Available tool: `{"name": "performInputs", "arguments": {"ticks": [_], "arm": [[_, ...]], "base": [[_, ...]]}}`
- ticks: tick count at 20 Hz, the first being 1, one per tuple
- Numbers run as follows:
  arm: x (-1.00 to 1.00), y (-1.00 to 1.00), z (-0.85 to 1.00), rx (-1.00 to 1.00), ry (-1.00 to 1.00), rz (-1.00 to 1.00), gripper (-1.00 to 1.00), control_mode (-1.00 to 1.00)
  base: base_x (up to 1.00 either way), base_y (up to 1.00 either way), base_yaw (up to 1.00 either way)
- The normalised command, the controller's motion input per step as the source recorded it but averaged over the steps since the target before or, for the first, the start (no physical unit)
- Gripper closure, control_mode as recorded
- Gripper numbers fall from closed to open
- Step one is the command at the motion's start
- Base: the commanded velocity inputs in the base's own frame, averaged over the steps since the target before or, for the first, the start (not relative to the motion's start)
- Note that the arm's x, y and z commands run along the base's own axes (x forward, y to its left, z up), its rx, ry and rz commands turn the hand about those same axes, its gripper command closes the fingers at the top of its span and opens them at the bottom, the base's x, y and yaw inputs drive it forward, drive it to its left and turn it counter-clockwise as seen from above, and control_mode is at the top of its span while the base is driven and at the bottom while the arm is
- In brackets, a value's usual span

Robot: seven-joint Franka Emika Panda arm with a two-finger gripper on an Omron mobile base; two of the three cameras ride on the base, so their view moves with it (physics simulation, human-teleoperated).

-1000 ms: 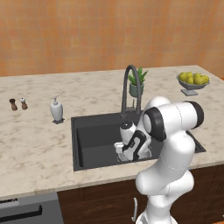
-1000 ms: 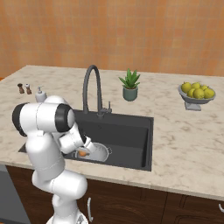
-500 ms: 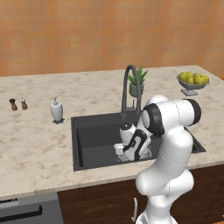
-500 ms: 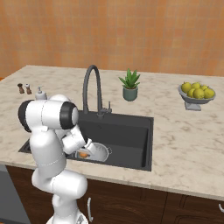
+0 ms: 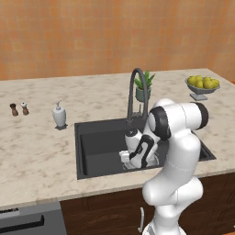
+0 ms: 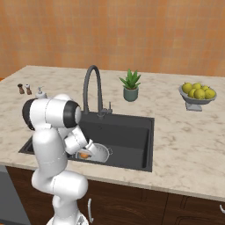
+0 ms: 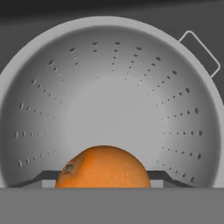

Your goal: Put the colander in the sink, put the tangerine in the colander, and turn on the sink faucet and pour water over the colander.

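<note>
The hand point(image 7: 103, 186) hung low inside the colander point(image 7: 109, 100), which sat in the sink point(image 6: 127, 132), pinching the tangerine point(image 7: 103, 168) between its fingers, apparently so the fruit could drop straight into the bowl, below the faucet point(image 6: 93, 90).

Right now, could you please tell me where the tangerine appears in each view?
Left base view: hidden behind the arm, low in the sink.
Right base view: tangerine lower left, in the colander.
Hand view: bottom centre, between the fingers.
Shared landmark: the faucet.
</note>
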Motion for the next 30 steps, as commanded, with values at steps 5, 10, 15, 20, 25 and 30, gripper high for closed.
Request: {"name": "performInputs", "arguments": {"ticks": [5, 10, 15, 20, 25, 30], "arm": [[0.05, 0.00, -0.07, 0.00, 0.00, 0.00, -1.00, -1.00], [0.00, -0.01, -0.03, 0.00, 0.00, 0.00, -1.00, -1.00], [-0.01, 0.00, 0.18, 0.00, 0.00, 0.02, -1.00, -1.00], [-0.09, 0.10, 0.55, 0.00, 0.00, 0.04, -1.00, -1.00], [-0.25, 0.26, 0.77, 0.00, 0.01, 0.08, -1.00, -1.00], [-0.31, 0.11, 0.85, 0.01, 0.09, 0.07, -1.00, -1.00]], "base": [[0.00, 0.00, 0.00], [0.00, 0.00, 0.00], [0.00, 0.00, 0.00], [0.00, 0.00, 0.00], [0.00, 0.00, 0.00], [0.00, 0.00, 0.00]]}}
